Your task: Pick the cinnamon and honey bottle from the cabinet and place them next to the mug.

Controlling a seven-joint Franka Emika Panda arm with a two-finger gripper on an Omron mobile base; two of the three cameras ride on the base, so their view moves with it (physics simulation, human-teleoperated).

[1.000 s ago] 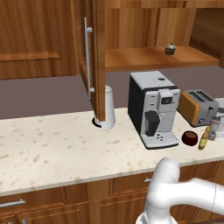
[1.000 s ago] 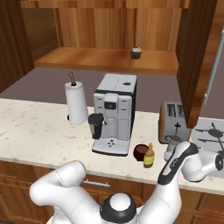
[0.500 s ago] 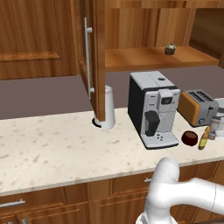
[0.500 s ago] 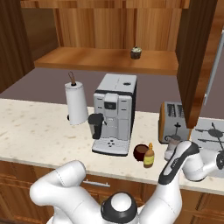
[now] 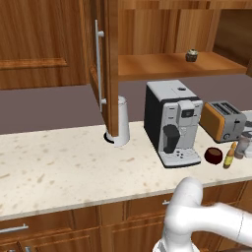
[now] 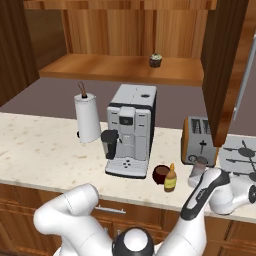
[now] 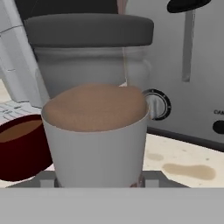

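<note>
Hand view: slim grey cylindrical cinnamon shaker with brownish top (image 7: 96,131) looms close, jaws clamped on it low down. Squat dark red-brown mug (image 7: 22,146) just beside. Right base view: shaker (image 6: 198,170) near tabletop (image 6: 40,150), in front of toaster (image 6: 199,141), small amber honey bottle with yellow cap (image 6: 170,178) touching or just beside mug. Shaker looks light, rigid, smooth, likely slippery; grip mid-body. Count: one shaker, one bottle, one mug. Brown wooden cabinet (image 5: 162,64) open.

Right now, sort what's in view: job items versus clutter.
Job: cinnamon in the shut gripper; honey bottle; mug; cabinet.
Clutter: coffee machine, toaster, paper towel roll, small dark item on the shelf.
</note>
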